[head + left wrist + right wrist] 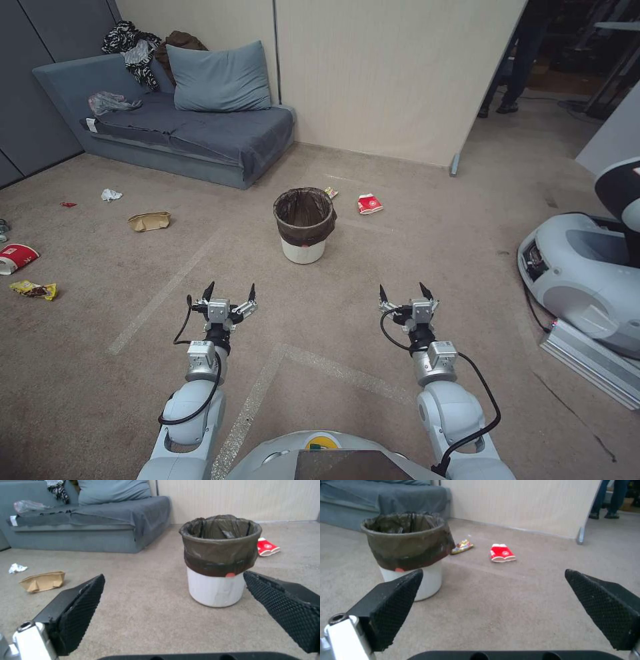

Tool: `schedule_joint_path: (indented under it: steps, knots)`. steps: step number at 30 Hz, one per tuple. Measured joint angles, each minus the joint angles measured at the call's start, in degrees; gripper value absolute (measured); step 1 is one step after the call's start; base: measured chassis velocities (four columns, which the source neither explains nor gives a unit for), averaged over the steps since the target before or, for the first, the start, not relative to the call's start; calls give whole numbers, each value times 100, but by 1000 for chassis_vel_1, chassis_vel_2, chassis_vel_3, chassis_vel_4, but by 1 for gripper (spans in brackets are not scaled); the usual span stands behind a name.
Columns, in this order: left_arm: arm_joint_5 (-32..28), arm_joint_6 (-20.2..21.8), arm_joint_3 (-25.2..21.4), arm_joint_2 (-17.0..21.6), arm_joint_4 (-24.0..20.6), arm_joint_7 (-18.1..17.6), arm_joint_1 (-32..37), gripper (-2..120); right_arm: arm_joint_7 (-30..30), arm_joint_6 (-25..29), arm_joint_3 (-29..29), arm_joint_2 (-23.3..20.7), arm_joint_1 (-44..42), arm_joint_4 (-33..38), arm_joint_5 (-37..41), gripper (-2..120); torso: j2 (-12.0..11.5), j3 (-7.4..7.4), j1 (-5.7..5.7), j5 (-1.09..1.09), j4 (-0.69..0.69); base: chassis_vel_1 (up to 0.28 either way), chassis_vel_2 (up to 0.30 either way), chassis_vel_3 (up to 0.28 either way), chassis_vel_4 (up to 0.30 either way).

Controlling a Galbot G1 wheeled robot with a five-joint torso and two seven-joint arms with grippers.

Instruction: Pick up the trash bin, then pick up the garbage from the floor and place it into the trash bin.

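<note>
Bin (303,227) upright on carpet, centre of head view, dark bag folded over rim, white base below. Left pincer (229,293) lower left of centre, fingers spread apart, holding nothing; right pincer (406,293) lower right of centre, likewise spread and bare. Both well short of bin. Red-and-white cup (369,203) just right of bin, yellow wrapper (331,193) behind it. Brown paper bag (149,221), tissue wad (111,195), second cup (16,257), second wrapper (33,289) scattered left. Sofa (200,130) upper left.
</note>
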Motion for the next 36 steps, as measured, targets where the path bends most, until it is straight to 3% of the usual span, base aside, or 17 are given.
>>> schedule_joint_path:
  steps: [18,21,22,24,26,28,36]
  knots:
    - [2,-15,-6,0,5,-54,-2,100,12,16,1,2,1,-2,0,100,0,0,0,0,0,0,0,0,0]
    - [36,-193,-117,-3,178,-551,-36,100,249,379,48,51,46,-130,-5,100,0,0,0,0,0,0,0,0,0]
    - [36,-193,-117,-3,178,-551,-36,100,249,379,48,51,46,-130,-5,100,0,0,0,0,0,0,0,0,0]
    - [81,-391,-229,-9,367,-1098,-75,100,601,915,121,132,121,-323,-31,100,0,0,0,0,0,0,0,0,0]
    - [96,-455,-267,-11,429,-1271,-86,100,716,1088,145,158,145,-383,-41,100,0,0,0,0,0,0,0,0,0]
    - [130,-641,-372,-17,587,-1727,-116,100,1040,1584,215,229,209,-560,-69,100,0,0,0,0,-1,0,0,0,0]
    - [121,-917,-428,-16,564,-1878,-80,100,1133,1995,265,241,183,-568,-38,100,0,0,0,0,-1,0,0,0,0]
